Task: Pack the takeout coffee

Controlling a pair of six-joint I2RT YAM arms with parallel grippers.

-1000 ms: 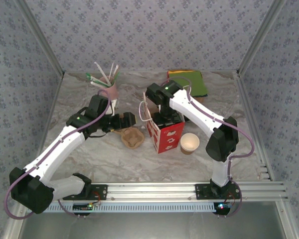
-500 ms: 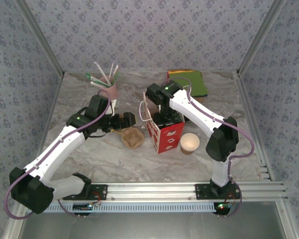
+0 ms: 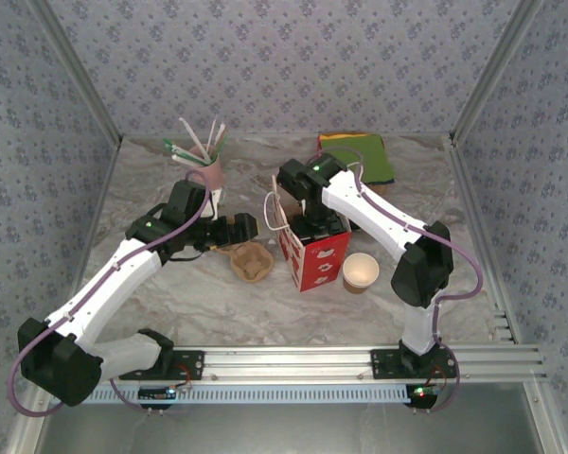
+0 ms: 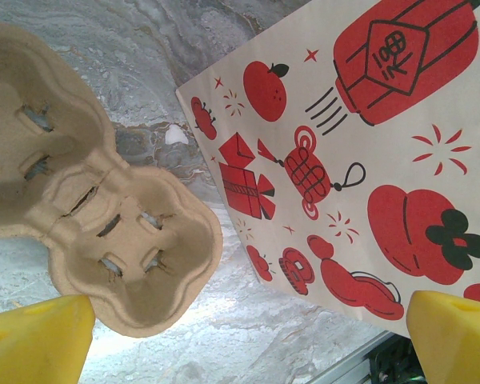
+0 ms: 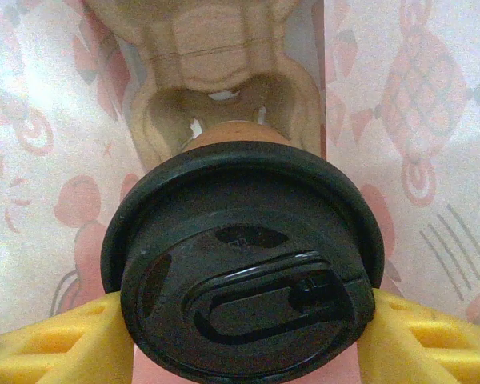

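Inside the red-printed paper bag [image 5: 408, 120], the right gripper [image 5: 244, 344] clamps the takeout coffee [image 5: 244, 264] — a brown paper cup under a glossy black sip lid — above a cardboard tray [image 5: 216, 56]. The left gripper [image 4: 240, 336] hangs wide apart beside the bag.

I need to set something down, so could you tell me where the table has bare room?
Bare table lies along the near edge, in front of the cardboard tray and paper bag, and at the back between the straw cup and folded cloths. The middle is crowded.
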